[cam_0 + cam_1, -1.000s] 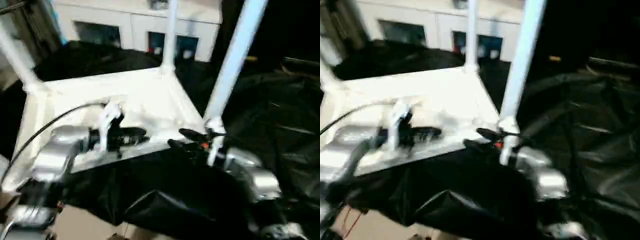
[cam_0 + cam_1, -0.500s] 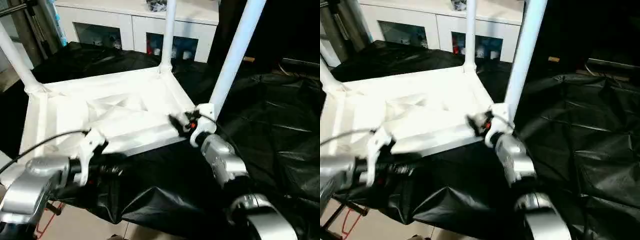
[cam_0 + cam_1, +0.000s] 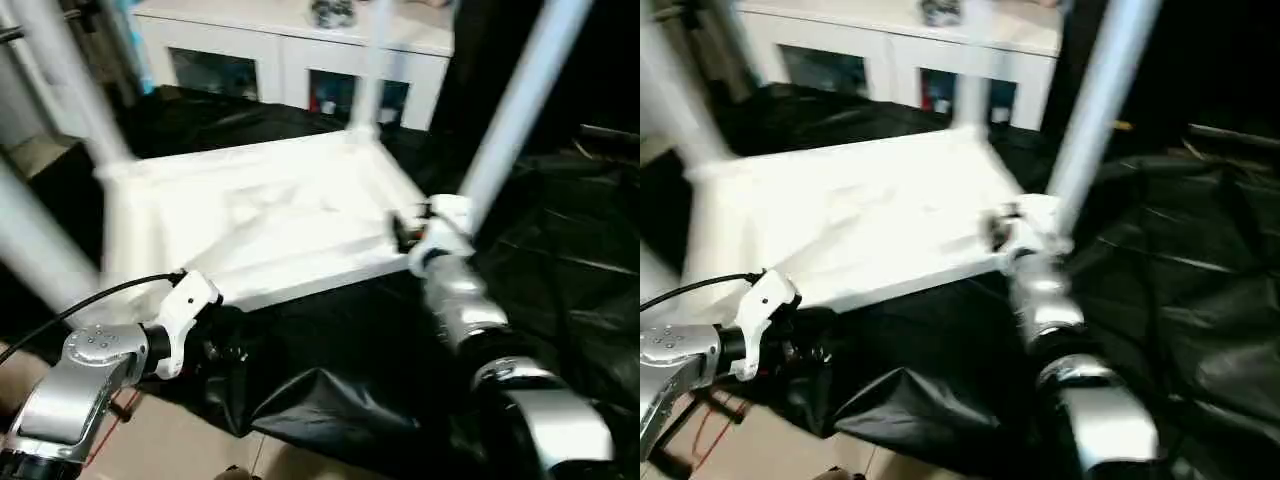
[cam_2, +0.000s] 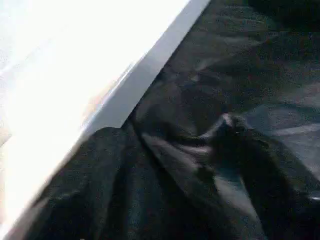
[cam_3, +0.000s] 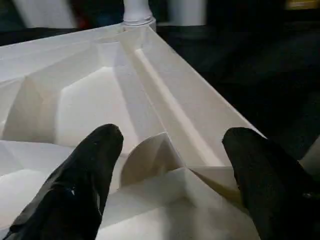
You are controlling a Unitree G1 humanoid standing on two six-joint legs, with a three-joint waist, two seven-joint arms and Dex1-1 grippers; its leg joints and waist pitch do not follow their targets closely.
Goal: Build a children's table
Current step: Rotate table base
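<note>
From the head cameras I see the children's table [image 3: 270, 215] lying upside down on black sheeting [image 3: 560, 270], ribbed underside up, just ahead of both arms. I count four legs [image 3: 520, 105] standing up from its corner sockets, all cut off by the top or left edge and smeared by motion; the one nearest my left arm is only a pale blur. My right gripper [image 3: 412, 232] sits at the near corner beside the closest leg's socket; from here its fingers are too small to read. My left gripper [image 3: 222, 350] hangs below the table's near edge, dark against the dark sheeting, so I cannot make out its fingers. Beyond the table stands a white cabinet [image 3: 300, 60] with glass doors, and a bare patch of pale floor [image 3: 170, 440] shows under my left forearm.

In the left wrist view I get the table's white rim, overexposed, running diagonally across crumpled black sheeting. I cannot tell whether this pincer is open or closed.

In the right wrist view the two black fingers [image 5: 85, 180] stand wide apart, gripping nothing. Between and just past them lie the table's ribs and corner, and farther ahead one leg base rises from its socket.
</note>
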